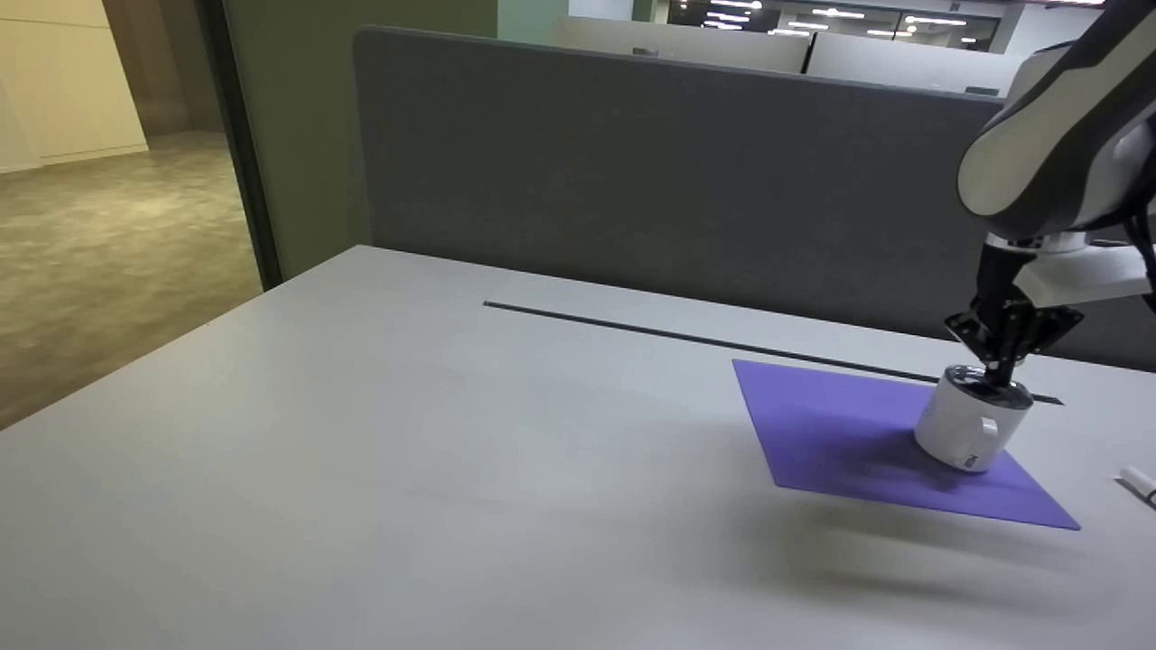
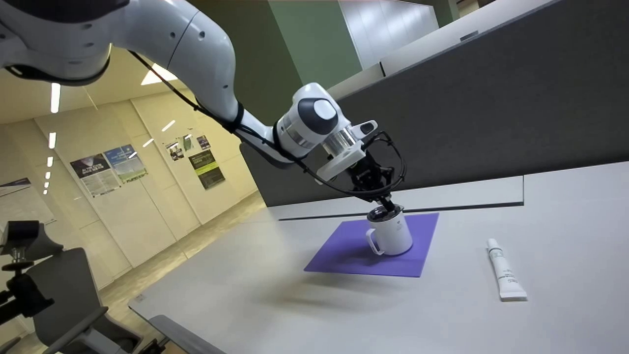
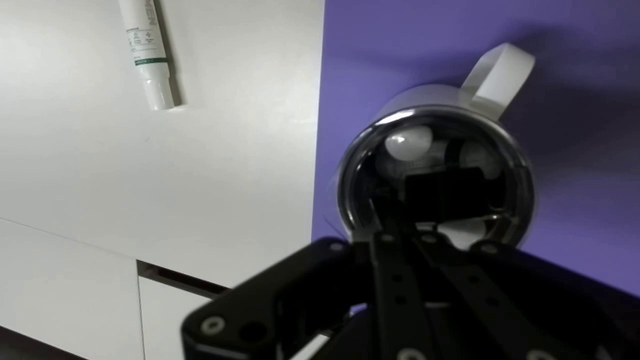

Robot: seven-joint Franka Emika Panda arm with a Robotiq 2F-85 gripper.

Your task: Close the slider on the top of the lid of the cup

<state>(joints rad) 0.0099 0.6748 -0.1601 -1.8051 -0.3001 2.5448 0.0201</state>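
Black gripper (image 3: 404,222), its fingers pressed together, ends at the lid (image 3: 450,160), contact unclear, slider indistinct. Dark and mirror-like, the lid caps an upright white cup (image 2: 395,238) on a purple mat (image 1: 822,433).

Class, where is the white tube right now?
In an exterior view, the white tube lies on the table, right of the purple mat bearing the cup; in the wrist view, it is upper left.

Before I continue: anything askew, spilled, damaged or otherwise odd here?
Nothing stands out: the white cylindrical cup stands on the flat purple rectangular mat, its glossy dark round lid on top, with no spill or damage visible. The black two-fingered hand covers part of the lid, and the slider can't be made out.
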